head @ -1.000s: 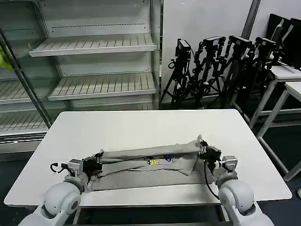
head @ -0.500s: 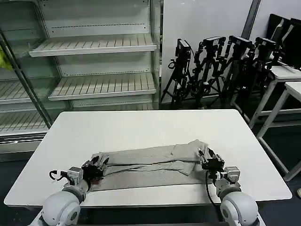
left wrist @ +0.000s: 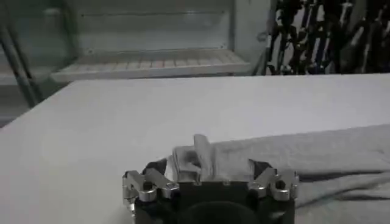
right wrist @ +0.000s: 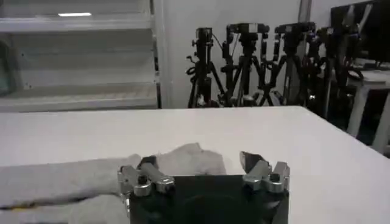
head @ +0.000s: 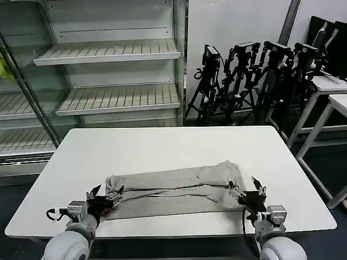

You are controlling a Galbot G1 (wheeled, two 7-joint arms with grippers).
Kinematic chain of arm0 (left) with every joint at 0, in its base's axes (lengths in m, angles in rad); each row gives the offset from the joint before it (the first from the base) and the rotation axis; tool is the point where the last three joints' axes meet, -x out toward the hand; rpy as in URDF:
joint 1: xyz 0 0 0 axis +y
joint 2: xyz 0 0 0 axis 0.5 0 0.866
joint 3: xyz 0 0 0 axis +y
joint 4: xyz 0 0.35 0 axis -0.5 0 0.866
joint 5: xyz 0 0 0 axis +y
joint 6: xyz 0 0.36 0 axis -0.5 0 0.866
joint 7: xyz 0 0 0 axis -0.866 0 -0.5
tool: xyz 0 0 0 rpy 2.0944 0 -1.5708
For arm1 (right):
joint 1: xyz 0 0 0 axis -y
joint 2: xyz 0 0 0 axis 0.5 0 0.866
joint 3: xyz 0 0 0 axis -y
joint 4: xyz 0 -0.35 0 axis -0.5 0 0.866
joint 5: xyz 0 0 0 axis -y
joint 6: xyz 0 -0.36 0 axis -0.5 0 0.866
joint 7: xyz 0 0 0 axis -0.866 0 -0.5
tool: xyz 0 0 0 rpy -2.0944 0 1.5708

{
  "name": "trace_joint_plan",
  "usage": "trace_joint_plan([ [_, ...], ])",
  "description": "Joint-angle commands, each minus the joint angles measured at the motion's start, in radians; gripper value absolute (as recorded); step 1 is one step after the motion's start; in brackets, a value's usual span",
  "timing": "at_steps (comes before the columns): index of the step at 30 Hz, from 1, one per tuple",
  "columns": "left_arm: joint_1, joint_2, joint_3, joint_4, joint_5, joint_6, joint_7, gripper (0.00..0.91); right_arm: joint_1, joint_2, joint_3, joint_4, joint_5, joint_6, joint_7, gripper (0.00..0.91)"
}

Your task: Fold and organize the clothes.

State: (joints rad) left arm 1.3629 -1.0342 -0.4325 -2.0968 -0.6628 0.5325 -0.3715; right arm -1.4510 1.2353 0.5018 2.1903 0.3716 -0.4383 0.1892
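Both grippers have let go and backed toward the near table edge since a second ago: the left gripper (head: 104,198) sits spread and empty at the shirt's 9 o'clock end, the right gripper (head: 248,190) likewise at its 3 o'clock end. On the white table (head: 162,143) the light grey shirt (head: 173,187) lies as a long lengthwise-folded band. Probably one fold is done; crosswise folds and tidying remain.

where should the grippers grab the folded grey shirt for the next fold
Probably at its two short ends. The grey shirt lies as a long band across the table, so the open left gripper and open right gripper, each already beside an end, could come in from the near edge and pinch the layered corners.
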Motion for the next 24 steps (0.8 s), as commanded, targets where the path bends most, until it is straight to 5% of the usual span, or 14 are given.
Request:
trace_joint_plan([
  [1, -0.012, -0.105, 0.02, 0.077, -0.048, -0.047, -0.052, 0.907, -0.089, 0.04, 0.02, 0.043, -0.04, 0.01, -0.001, 0.907],
  [6, -0.015, -0.145, 0.036, 0.081, -0.056, -0.089, -0.078, 0.856, -0.112, 0.06, 0.021, 0.052, -0.052, 0.016, 0.0, 0.907],
  [8, -0.016, -0.151, 0.041, 0.086, -0.053, -0.098, -0.084, 0.554, -0.116, 0.068, 0.02, 0.054, -0.056, 0.017, 0.0, 0.907],
  [9, -0.017, -0.154, 0.043, 0.096, -0.047, -0.118, -0.087, 0.151, -0.118, 0.073, 0.02, 0.054, -0.059, 0.019, 0.0, 0.907],
  [10, -0.017, -0.156, 0.045, 0.101, -0.044, -0.13, -0.089, 0.03, -0.12, 0.075, 0.018, 0.054, -0.06, 0.019, 0.001, 0.907],
  [24, 0.002, -0.177, 0.047, 0.097, -0.078, -0.182, -0.085, 0.02, -0.138, 0.117, 0.003, 0.057, -0.087, 0.028, 0.005, 0.907],
])
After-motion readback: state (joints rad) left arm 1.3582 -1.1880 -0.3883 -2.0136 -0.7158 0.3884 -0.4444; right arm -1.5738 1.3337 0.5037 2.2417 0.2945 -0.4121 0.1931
